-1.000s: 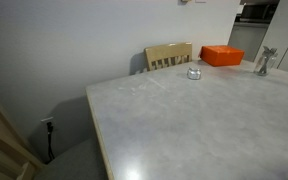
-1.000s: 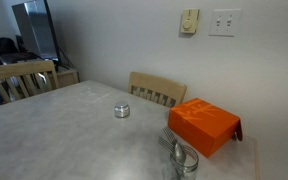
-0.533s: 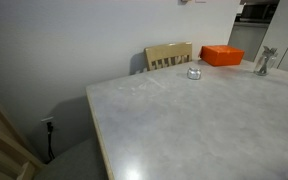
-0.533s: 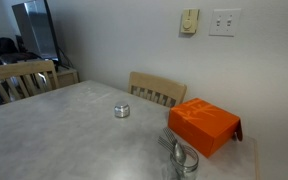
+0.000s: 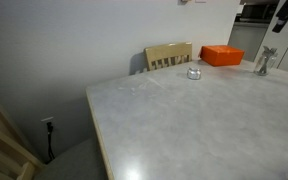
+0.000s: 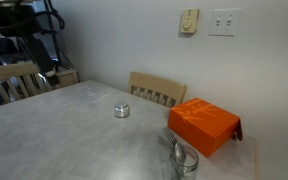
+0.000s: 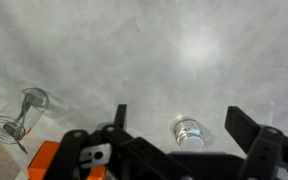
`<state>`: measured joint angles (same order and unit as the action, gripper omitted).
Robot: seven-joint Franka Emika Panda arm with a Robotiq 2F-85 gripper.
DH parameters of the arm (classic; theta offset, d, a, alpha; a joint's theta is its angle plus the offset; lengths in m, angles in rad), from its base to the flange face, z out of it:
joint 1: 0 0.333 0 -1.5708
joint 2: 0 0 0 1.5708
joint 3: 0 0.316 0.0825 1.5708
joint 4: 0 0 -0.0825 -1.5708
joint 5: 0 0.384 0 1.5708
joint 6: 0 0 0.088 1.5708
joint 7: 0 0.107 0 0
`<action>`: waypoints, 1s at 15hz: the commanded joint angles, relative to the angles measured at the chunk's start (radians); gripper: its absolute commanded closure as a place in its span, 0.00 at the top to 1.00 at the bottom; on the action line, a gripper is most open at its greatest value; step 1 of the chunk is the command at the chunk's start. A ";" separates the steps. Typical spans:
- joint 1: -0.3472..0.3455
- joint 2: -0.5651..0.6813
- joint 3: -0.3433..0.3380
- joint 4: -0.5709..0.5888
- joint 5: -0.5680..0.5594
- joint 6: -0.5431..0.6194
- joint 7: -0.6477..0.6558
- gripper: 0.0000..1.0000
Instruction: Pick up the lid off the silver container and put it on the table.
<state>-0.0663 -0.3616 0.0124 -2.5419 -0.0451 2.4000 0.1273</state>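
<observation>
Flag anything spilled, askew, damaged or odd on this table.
Nothing stands out. The small round silver container sits upright on the pale marble-like table, the orange rectangular box lies flat near its edge, and no spill or damage shows.

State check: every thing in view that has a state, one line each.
gripper: open, empty, above the table
lid: seems to be on the silver container, too small to be sure
silver container: upright on the table, untouched
orange box: lying flat on the table
tall silver object: upright
chair: at the table edge
</observation>
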 commanded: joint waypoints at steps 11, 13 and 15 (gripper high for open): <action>0.052 0.271 -0.034 0.299 0.026 -0.154 -0.241 1.00; 0.060 0.331 -0.033 0.386 0.023 -0.188 -0.289 1.00; 0.064 0.400 -0.031 0.482 0.025 -0.240 -0.333 1.00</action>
<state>-0.0066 -0.0861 -0.0184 -2.2177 -0.0158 2.2456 -0.1322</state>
